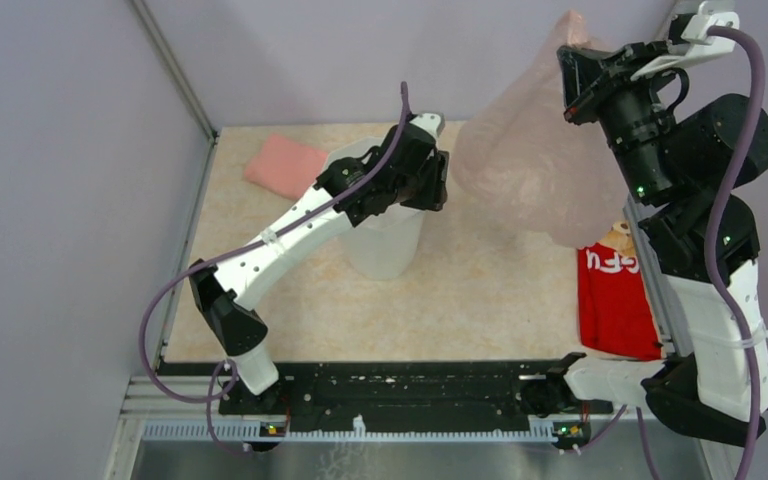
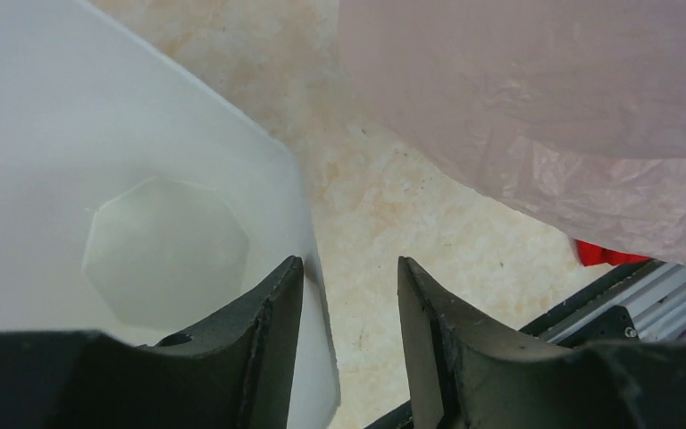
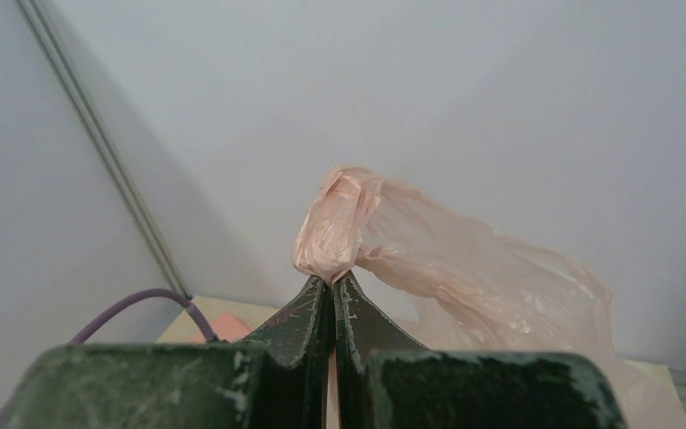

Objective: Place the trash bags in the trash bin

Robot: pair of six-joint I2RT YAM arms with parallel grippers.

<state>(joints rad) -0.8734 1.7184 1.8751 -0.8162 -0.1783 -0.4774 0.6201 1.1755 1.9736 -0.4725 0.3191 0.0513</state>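
The white translucent trash bin [image 1: 384, 250] stands upright near the table's middle. In the left wrist view its wall [image 2: 45, 116] and many-sided base show from above, and nothing lies inside. My left gripper [image 1: 442, 186] is open at the bin's right rim. In its own view [image 2: 348, 261] one finger is inside the bin and the other outside, with the rim wall between them. My right gripper [image 1: 568, 55] is raised high at the back right, shut [image 3: 332, 279] on the bunched top of the pale pink trash bag [image 3: 464, 268]. The bag [image 1: 530, 160] hangs right of the bin and also shows in the left wrist view [image 2: 545, 107].
A folded salmon-pink cloth [image 1: 285, 165] lies at the back left of the table. A flat red packet with white lettering [image 1: 615, 300] lies at the right edge, below the bag. Purple walls close the left and back sides. A black rail [image 1: 410, 385] runs along the front.
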